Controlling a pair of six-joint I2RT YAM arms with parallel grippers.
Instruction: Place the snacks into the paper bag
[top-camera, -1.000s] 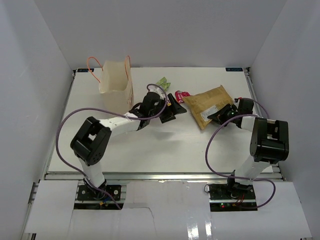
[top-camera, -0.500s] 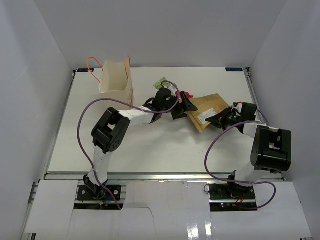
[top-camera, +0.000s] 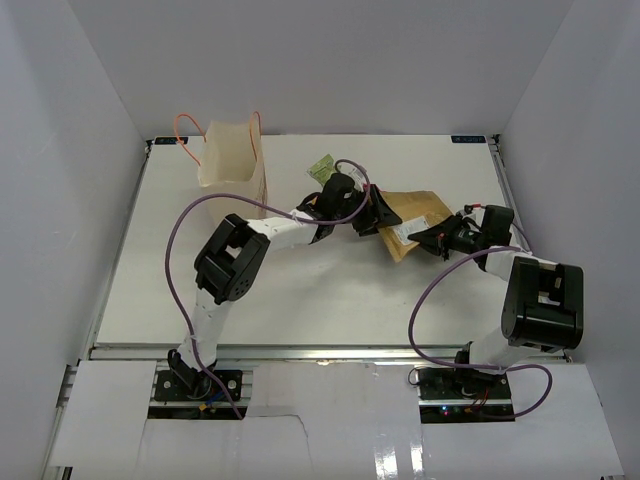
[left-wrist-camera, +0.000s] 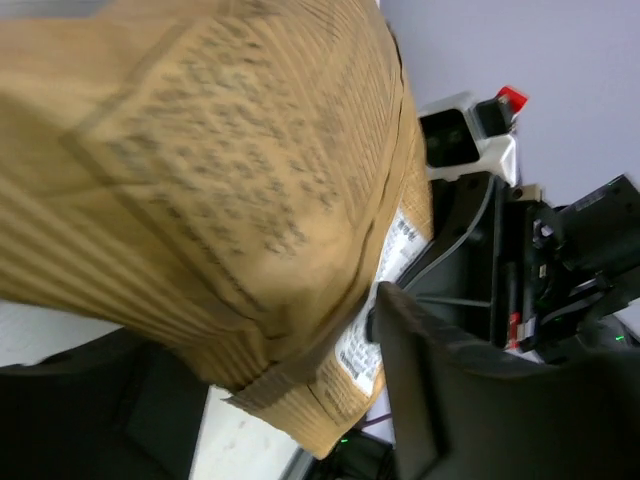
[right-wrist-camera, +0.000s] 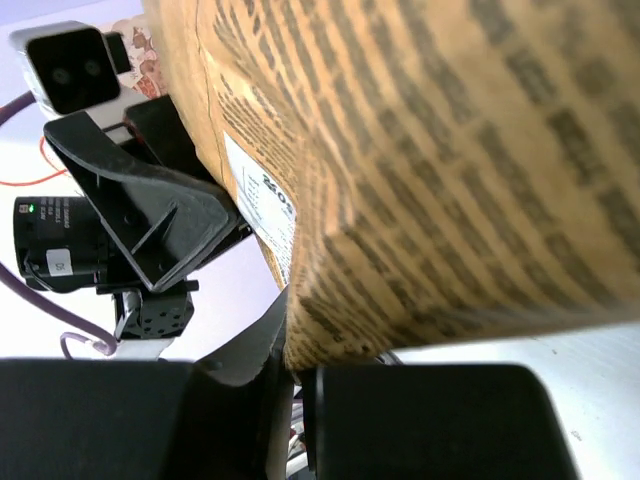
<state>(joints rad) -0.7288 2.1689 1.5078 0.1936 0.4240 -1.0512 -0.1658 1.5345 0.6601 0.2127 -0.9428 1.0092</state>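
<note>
Where the overhead view is consulted, the large tan pouch (top-camera: 420, 208) of ribbed paper lies right of the centre of the white table (top-camera: 300, 290), between the two arms. The left gripper (top-camera: 385, 215) is at its left end and the right gripper (top-camera: 432, 238) at its near edge. The tall cream-beige paper bag (top-camera: 232, 160), with thin orange cord handles (top-camera: 183, 122), stands upright near the far left corner, well apart from the pouch. A small green candy packet (top-camera: 322, 167) lies near the far edge, just behind the left arm's wrist.

The overhead view does not show how either set of jaws stands; the wrist views do. In the left wrist view, the pouch fills the space between the two dark fingers (left-wrist-camera: 450, 410), which stand spread on either side of it. I cannot tell whether they press on the paper. The white printed label (left-wrist-camera: 365, 340) shows beside the right-hand finger.

In the right wrist view, the fingers (right-wrist-camera: 420, 420) are pressed together on the pouch's lower edge, pinching it. This view also shows the left gripper facing it across the pouch, which neither of the other views shows so clearly.
</note>
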